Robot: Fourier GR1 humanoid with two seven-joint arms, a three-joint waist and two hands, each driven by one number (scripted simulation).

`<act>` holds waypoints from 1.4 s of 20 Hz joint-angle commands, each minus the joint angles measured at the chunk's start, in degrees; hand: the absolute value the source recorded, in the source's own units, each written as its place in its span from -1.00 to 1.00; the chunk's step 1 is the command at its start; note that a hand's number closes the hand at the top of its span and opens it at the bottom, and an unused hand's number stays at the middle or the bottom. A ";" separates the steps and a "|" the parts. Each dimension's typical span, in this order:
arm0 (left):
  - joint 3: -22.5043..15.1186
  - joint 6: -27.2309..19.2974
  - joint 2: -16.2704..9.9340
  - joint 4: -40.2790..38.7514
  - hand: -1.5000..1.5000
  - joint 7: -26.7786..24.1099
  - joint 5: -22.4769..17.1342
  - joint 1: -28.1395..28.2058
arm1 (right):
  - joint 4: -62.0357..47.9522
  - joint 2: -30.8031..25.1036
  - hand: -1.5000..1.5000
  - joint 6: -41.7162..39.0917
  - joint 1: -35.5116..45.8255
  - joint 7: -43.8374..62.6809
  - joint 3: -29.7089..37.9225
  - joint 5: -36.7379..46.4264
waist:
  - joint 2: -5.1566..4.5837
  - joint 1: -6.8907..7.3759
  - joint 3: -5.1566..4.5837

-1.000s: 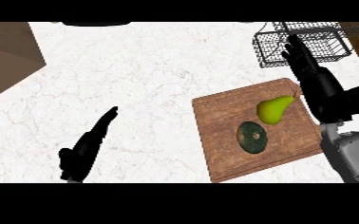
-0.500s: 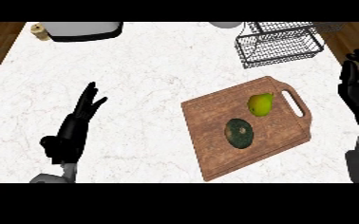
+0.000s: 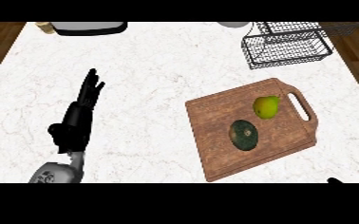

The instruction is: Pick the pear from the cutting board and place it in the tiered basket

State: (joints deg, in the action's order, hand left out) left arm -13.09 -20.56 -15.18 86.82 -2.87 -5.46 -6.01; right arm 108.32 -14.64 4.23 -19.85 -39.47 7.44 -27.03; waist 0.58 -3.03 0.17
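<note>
A yellow-green pear (image 3: 266, 106) lies on the wooden cutting board (image 3: 217, 118), near the board's handle end. Beside it on the board sits a dark green round squash (image 3: 243, 135). The black wire tiered basket (image 3: 286, 44) stands at the counter's far right, beyond the board. My left hand (image 3: 79, 117) rests on the counter at the left, fingers straight and pointing away, holding nothing. Of my right hand only a dark tip (image 3: 335, 181) shows at the lower right edge.
A grey appliance (image 3: 89, 27) stands at the back left with a small tan object (image 3: 45, 26) beside it. A pale round item (image 3: 232, 24) sits at the back edge near the basket. White marble counter (image 3: 154, 76) spreads between my left hand and the board.
The view has shifted, so board and basket now sit further left. My right hand, earlier raised near the basket and board, has dropped almost out of view. Pear and squash stay on the board.
</note>
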 commanded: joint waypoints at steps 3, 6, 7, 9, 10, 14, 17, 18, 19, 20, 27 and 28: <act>-0.53 -0.62 0.19 0.45 0.00 0.72 1.13 -0.19 | 5.17 -6.07 -1.00 7.23 -15.96 1.80 1.95 17.30 | -0.44 -0.15 -0.53; 0.58 0.39 -1.22 1.61 0.00 2.01 0.12 -0.28 | 10.05 -11.71 -1.00 11.21 -21.61 8.04 4.73 26.07 | -0.63 0.39 -0.80; 0.13 -0.36 -0.56 1.25 0.00 2.08 1.09 -2.11 | 11.43 -11.25 -1.00 13.22 -22.92 9.94 2.58 30.49 | -0.95 0.57 -0.78; -1.46 -1.05 0.61 1.55 0.00 2.72 1.84 -1.37 | 15.70 -12.49 -1.00 16.40 -26.20 14.32 3.71 36.55 | -1.07 0.54 -0.97; -1.38 -0.73 0.04 2.19 0.00 2.46 2.07 -1.65 | 16.90 -14.05 -1.00 17.14 -26.93 18.34 4.92 39.10 | -1.26 1.62 -0.96; -1.56 -0.06 0.33 1.29 0.00 2.22 1.96 -2.49 | 25.10 -15.14 -1.00 17.78 -32.25 31.90 4.61 49.33 | -1.86 2.72 -1.03; -3.82 0.06 2.16 1.31 0.00 1.17 2.44 -1.35 | 32.07 -15.21 -1.00 15.96 -33.89 42.98 3.60 55.89 | -2.03 4.09 -0.97; -3.10 0.08 0.97 2.68 0.00 3.35 2.57 -2.79 | 35.62 -14.58 -1.00 14.89 -35.06 46.05 1.89 57.81 | -1.83 4.28 -0.89; -4.13 -1.41 2.83 1.10 0.00 2.53 4.04 -4.25 | 35.66 -14.98 -1.00 14.22 -33.47 48.74 0.27 60.25 | -2.26 4.72 -0.83; -3.07 0.37 0.76 1.77 0.00 2.68 3.07 -3.62 | 36.22 -15.88 -1.00 13.63 -33.49 51.18 0.19 60.61 | -2.25 5.57 -0.89; -3.70 0.47 1.96 1.41 0.00 4.51 3.50 -6.47 | 36.01 -23.22 -1.00 11.05 -24.98 66.75 -2.52 62.35 | -2.29 7.12 -0.85; -4.64 -0.01 2.63 1.96 0.00 4.86 3.85 -5.26 | 36.77 -25.33 -1.00 9.45 -24.26 69.25 -2.56 62.75 | -1.85 6.75 -0.76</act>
State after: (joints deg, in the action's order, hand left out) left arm -17.36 -20.87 -12.72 88.65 1.40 -1.73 -11.10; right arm 136.10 -36.68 17.34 -45.34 18.37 6.27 24.83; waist -1.42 3.06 -0.64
